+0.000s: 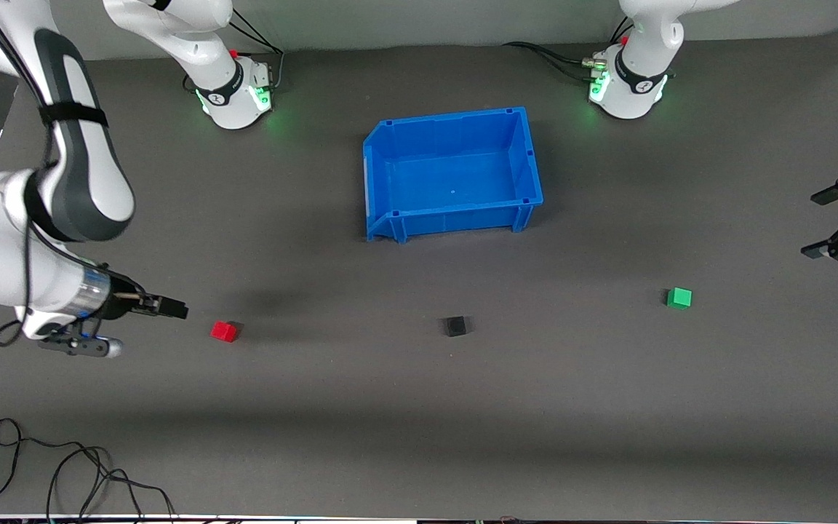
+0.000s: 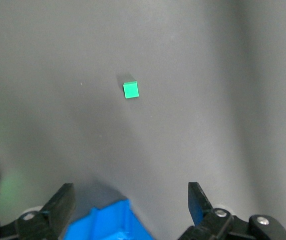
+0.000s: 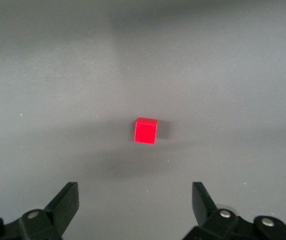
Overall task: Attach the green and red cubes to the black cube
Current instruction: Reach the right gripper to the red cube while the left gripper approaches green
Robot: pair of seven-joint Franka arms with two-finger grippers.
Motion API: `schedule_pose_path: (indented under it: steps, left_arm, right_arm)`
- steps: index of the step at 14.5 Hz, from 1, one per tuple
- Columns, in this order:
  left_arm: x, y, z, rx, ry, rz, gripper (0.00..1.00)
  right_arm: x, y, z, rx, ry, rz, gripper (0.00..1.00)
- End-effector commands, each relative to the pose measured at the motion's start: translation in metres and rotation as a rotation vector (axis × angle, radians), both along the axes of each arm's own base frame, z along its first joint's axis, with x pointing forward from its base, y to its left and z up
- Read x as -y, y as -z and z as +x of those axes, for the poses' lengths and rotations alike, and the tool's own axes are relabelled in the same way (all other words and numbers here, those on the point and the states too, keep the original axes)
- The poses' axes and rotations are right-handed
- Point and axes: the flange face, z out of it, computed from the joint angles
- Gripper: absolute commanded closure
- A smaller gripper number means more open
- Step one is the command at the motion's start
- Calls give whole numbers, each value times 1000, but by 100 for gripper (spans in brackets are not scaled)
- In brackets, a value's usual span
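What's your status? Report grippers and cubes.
Left gripper open, high over the mat, well away from small green cube. Right gripper open beside small red cube. Matte black cube between them, untouched. Nothing in the way.

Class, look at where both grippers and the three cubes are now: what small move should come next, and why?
Probably the right gripper should ease down over the red cube to grasp it. Its fingers are open, the cube sits centred ahead of them, untouched on the mat. The left gripper, also open, is up over the mat well away from the green cube, and the black cube lies between the two.
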Motion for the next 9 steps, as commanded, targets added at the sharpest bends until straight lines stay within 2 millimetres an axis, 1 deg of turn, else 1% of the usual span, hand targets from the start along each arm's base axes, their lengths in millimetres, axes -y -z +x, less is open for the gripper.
schedule_pose_path:
  steps: [1,2,4,6,7,9]
  left_arm:
    - [-10,35,2,-31,-126,-60,0]
    - [-21,50,0,-30,-164,-84,0]
    - [-26,82,-3,-35,-201,-100,0]
    - [-33,127,-9,-41,-252,-113,0]
    - [-34,150,-8,-56,-274,-132,0]
    - [-38,188,-2,-89,-299,-155,0]
  right_arm:
    - [-5,27,9,9,66,-6,0]
    - [-8,41,11,8,70,-6,0]
    - [-8,69,15,8,73,-6,0]
    - [-6,94,12,15,88,-8,0]
    - [-6,107,11,20,89,-10,0]
    - [-7,126,11,13,92,-10,0]
